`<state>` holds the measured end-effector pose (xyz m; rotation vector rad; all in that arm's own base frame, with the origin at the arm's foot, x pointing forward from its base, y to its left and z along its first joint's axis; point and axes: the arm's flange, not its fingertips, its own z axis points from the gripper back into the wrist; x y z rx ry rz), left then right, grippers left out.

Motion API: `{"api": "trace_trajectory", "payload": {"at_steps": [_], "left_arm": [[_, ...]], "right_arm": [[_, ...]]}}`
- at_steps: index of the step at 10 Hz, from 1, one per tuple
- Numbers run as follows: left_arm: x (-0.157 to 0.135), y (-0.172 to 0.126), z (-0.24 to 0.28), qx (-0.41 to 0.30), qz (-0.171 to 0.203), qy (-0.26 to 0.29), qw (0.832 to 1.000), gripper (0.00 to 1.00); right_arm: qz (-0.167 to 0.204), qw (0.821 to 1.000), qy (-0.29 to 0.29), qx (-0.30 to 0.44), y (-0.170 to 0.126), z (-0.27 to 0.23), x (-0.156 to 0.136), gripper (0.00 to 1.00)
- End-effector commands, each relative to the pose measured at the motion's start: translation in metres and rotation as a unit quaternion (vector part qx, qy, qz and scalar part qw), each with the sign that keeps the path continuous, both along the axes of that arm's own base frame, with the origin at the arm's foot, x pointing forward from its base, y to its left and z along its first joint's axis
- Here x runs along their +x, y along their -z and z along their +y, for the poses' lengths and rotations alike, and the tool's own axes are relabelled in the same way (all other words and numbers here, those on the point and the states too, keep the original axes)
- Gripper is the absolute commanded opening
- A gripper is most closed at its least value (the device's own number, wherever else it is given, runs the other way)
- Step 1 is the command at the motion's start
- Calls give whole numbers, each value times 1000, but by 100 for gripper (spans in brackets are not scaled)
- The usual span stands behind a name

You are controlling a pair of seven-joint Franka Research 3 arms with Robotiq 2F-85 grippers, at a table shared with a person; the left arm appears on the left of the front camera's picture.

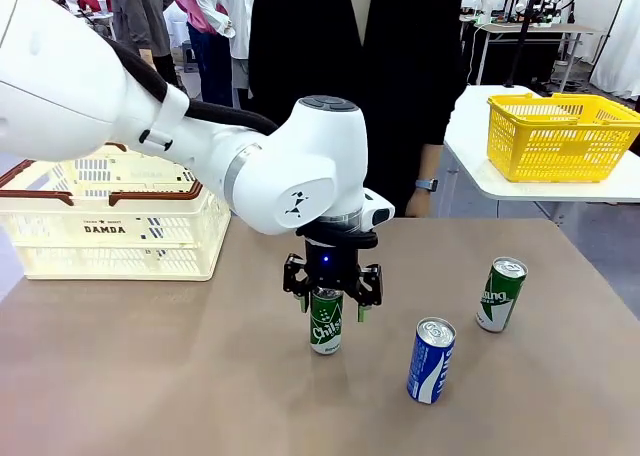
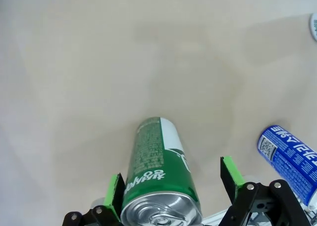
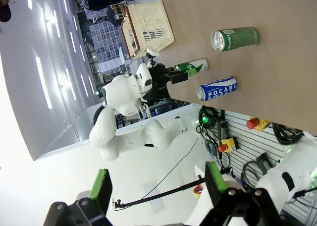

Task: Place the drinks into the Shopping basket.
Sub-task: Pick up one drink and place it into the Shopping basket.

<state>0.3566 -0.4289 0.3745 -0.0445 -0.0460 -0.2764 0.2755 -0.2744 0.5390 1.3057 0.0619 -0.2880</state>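
Observation:
A green can [image 1: 326, 326] stands upright mid-table, and my left gripper [image 1: 332, 301] hangs open over its top with a finger on each side. In the left wrist view the same green can [image 2: 158, 176] sits between the green pads [image 2: 231, 174], with a gap on the right. A blue can [image 1: 431, 361] and a second green can [image 1: 501, 294] stand further right. The cream Shopping basket [image 1: 110, 226] rests at the back left. My right gripper [image 3: 156, 184] is open and holds nothing, far from the cans [image 3: 235, 38].
A person in dark clothes [image 1: 350, 76] stands at the far side, one hand [image 1: 425, 201] hanging by the table edge. A yellow mesh basket [image 1: 560, 136] sits on a white side table at the back right. The brown table [image 1: 150, 376] is bare at the front left.

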Motion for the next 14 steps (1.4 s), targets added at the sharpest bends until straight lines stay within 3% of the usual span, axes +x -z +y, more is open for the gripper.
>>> {"api": "trace_trajectory", "payload": {"at_steps": [1, 2, 3, 8, 10, 12, 14], "left_arm": [[-3, -1, 10, -7, 9, 9, 1000, 100], [-2, 1, 14, -1, 15, 5, 1000, 55], [-3, 2, 16, 1, 21, 3, 1000, 0], [-3, -1, 19, 2, 9, 2, 1000, 0], [-7, -17, 26, -4, -1, 3, 1000, 0], [-19, -72, 46, -30, -24, 25, 999, 0], [-55, -163, 85, -71, -45, 68, 994, 0]], "right_arm": [[4, 1000, 0, 3, -4, 1, 0, 100], [4, 1000, 0, 3, -4, 1, 0, 100], [4, 1000, 0, 3, -4, 1, 0, 100], [4, 1000, 0, 3, -4, 1, 0, 100], [4, 1000, 0, 3, -4, 1, 0, 100], [4, 1000, 0, 3, -4, 1, 0, 100], [4, 1000, 0, 3, -4, 1, 0, 100]]}}
